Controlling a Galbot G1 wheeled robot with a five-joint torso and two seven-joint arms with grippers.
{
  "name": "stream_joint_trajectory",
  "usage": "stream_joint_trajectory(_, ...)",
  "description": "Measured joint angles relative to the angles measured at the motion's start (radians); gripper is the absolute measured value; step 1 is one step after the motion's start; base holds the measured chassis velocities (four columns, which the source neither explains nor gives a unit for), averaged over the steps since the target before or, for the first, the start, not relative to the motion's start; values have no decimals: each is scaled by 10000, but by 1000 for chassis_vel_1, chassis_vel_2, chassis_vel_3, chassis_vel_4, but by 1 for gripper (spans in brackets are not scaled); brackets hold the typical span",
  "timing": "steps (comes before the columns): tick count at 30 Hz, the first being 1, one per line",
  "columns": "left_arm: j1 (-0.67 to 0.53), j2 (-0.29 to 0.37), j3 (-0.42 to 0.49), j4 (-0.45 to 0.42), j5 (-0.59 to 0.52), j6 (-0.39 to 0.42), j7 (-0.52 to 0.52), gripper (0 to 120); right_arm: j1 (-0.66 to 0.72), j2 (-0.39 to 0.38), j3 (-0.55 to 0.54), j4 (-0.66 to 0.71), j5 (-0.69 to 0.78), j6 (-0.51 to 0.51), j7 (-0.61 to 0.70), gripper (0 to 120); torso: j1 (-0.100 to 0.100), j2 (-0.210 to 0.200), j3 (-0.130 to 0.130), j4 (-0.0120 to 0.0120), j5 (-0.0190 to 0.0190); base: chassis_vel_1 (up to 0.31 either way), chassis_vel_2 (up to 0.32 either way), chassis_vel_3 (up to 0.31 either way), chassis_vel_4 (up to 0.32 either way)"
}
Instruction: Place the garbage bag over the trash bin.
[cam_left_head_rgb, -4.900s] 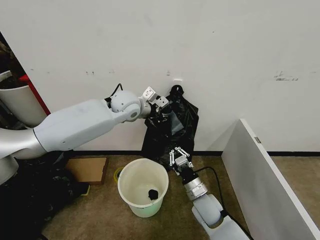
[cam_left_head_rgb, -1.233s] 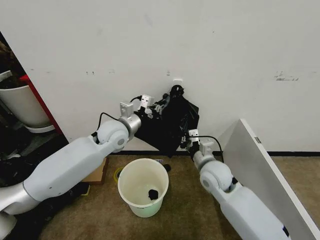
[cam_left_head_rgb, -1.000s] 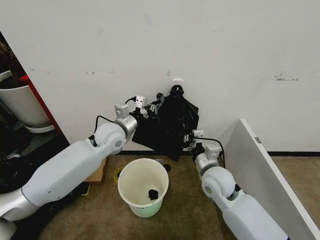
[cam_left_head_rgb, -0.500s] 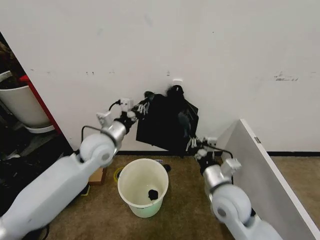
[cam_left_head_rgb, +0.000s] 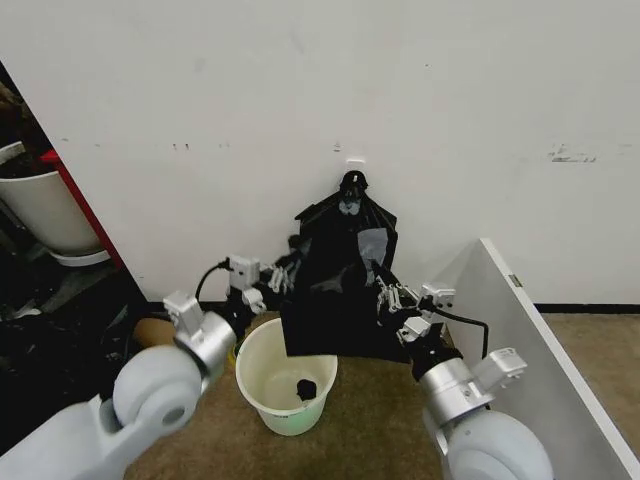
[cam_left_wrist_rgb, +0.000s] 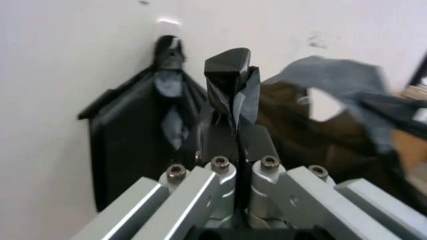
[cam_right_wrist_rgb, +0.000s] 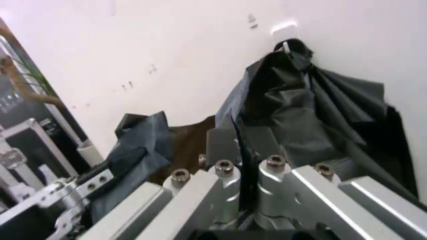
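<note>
Looking down from the head camera, I see the bin (cam_left_head_rgb: 288, 385) standing on brown carpet (cam_left_head_rgb: 370, 430) close to the foot of a scuffed white wall (cam_left_head_rgb: 450, 110), and I place everything else from it. The bag (cam_left_head_rgb: 330, 320) hangs stretched as a black sheet just behind and above the bin's rim, its lower edge overlapping the far right part of the opening. My left gripper (cam_left_head_rgb: 272, 278) sits above the bin's left rim, fingers pressed together on a fold of the bag, which my left wrist camera shows pinched between the pads (cam_left_wrist_rgb: 227, 102). My right gripper (cam_left_head_rgb: 392, 296) is to the right of the bin and higher, clamped on the bag's other edge. Farther behind the bin, a bunch of bags (cam_left_head_rgb: 352, 215) hangs from a wall hook (cam_left_head_rgb: 355, 162). A small dark object (cam_left_head_rgb: 307, 387) lies inside the bin. A white panel (cam_left_head_rgb: 530, 350) leans well to the bin's right; a white tub (cam_left_head_rgb: 40, 205) with a red edge stands far to its left, and a cardboard piece (cam_left_head_rgb: 150, 330) lies left of the bin.
</note>
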Motion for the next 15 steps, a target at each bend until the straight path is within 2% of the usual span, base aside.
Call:
stream_joint_trajectory(3,104,185,-48,-253,-115,1,-27,0,-191,201,-71,47,205,-2,11,0,1,0,1,-6,-1,0,0,0,0)
stream_joint_trajectory(8,398,482,-84,-474,-269,-35,-49,0,-164,593,-294,-114,654,54,-42,0,1,0,1,2,0,0,0,0,0)
stream_joint_trajectory(15,308,510,-125,84,-351,-343,98,0,-120,1361,-447,-518,742,300,-191,0,2,-1,2,-3,-3,0,0,0,0)
